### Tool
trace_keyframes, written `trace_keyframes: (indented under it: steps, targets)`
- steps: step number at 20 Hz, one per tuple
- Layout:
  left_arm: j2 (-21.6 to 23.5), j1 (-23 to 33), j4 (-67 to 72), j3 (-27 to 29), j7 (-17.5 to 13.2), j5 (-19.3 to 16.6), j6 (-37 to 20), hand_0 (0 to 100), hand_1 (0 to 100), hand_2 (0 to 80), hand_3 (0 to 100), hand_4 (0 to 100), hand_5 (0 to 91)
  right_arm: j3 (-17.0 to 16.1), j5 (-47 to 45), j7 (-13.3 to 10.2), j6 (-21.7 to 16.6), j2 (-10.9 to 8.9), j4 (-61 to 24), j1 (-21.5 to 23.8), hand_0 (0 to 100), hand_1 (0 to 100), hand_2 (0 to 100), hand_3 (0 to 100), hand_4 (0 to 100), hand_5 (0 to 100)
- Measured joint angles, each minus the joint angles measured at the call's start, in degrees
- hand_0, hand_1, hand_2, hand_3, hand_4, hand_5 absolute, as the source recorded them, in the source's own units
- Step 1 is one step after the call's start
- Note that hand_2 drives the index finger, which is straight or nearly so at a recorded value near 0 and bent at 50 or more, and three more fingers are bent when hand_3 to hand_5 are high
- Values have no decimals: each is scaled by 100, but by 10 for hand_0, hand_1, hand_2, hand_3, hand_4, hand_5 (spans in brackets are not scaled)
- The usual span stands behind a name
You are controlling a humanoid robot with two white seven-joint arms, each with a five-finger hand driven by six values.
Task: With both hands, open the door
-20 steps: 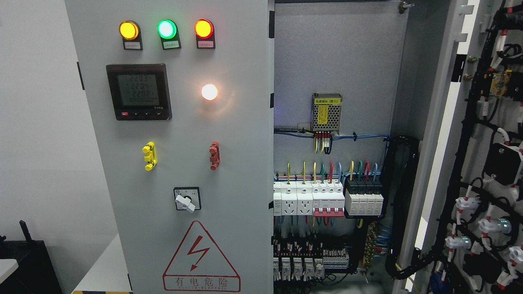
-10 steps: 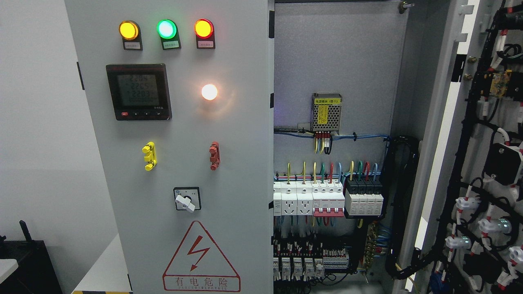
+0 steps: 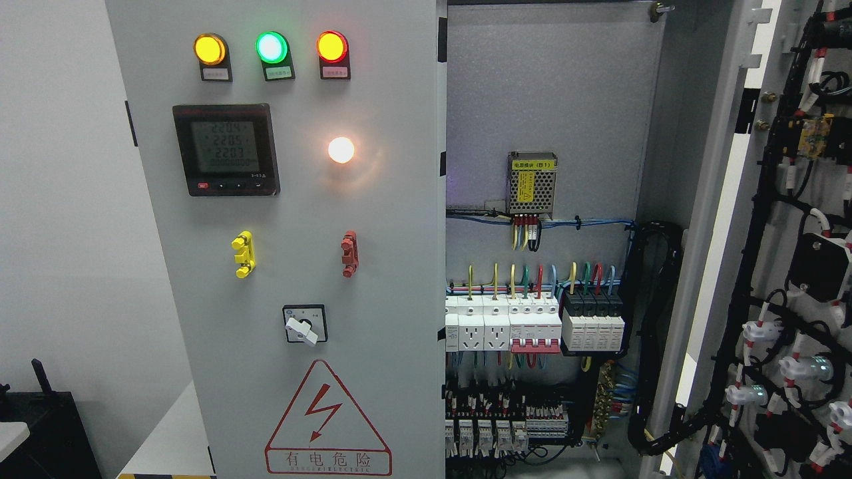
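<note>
The electrical cabinet has two tall doors, both with their long axis upright. The left door [image 3: 286, 266] is closed and faces the camera. The right door [image 3: 785, 266] stands swung wide open at the picture's right, its inner face turned toward the camera and covered with black wiring harness [image 3: 752, 253] and the backs of panel fittings.

Neither of the robot's hands nor arms shows anywhere, so the state of their fingers cannot be told.

The left door carries three lit indicator lamps [image 3: 271, 47] in a row, amber, green and red, a digital meter [image 3: 225, 149] below them, a glowing white lamp [image 3: 341, 150], a yellow latch [image 3: 243, 254], a red latch [image 3: 349, 253], a rotary selector switch [image 3: 303, 325] and a red triangular warning sign [image 3: 327, 419].

Inside the open compartment a small mesh-cased power supply [image 3: 532, 184] sits on the grey back plate [image 3: 546, 86]. Below it runs a row of white breakers and sockets [image 3: 506, 326] with coloured wires, then terminal blocks [image 3: 506, 419] lower down.

A pale wall [image 3: 60, 199] stands to the left.
</note>
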Motion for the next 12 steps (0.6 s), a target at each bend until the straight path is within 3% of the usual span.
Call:
trace_keyframes:
  steps: [12]
  targets:
    - [0, 0, 0, 0, 18, -1, -12, 0, 0, 0, 0, 32, 0, 208, 5, -5, -74, -5, -185, -1026, 0, 0, 0, 0, 0, 0]
